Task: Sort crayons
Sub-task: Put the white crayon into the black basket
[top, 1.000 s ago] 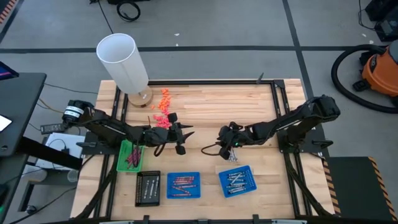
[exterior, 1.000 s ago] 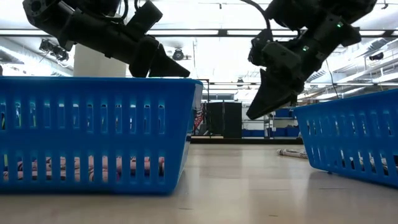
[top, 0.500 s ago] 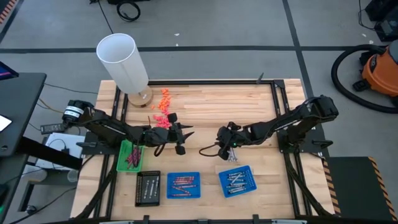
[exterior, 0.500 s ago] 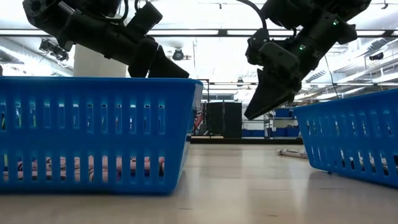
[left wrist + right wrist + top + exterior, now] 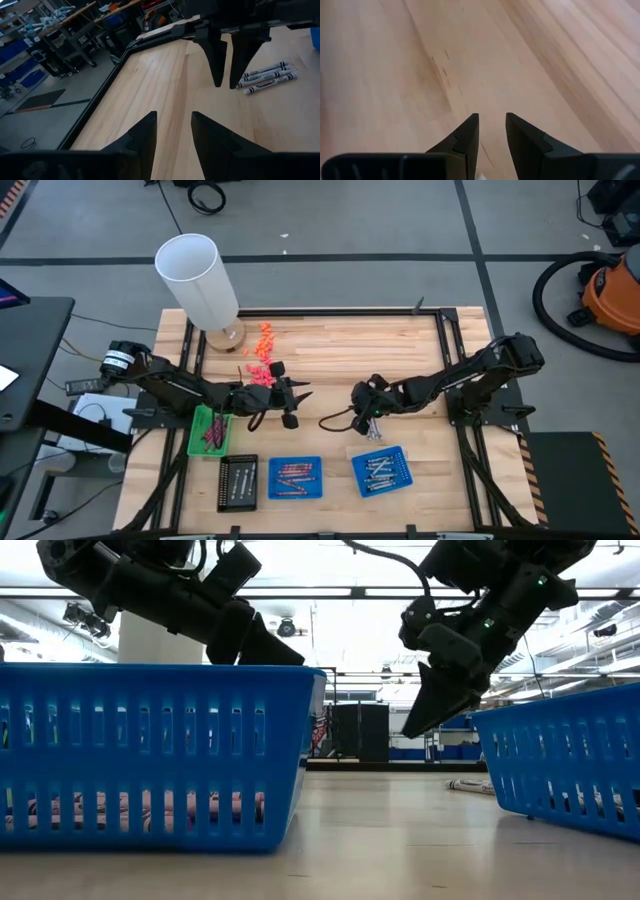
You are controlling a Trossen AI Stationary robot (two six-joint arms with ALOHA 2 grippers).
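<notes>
Three thin silvery-grey crayons (image 5: 267,77) with black-printed paper wrappers are lying side by side, touching, on the pale wooden table (image 5: 340,360), just below the right gripper (image 5: 357,406) at centre frame in the high view. More crayons are resting in the small trays along the bottom: maroon in the green (image 5: 210,430), brownish-red in the left blue (image 5: 295,477), grey in the right blue (image 5: 382,470). Both the right gripper and the left gripper (image 5: 293,402) are hovering with fingers slightly parted, holding nothing.

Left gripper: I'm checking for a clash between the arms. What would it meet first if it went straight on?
Probably the right gripper, whose fingers hang directly ahead of the left gripper; depth is uncertain.
</notes>
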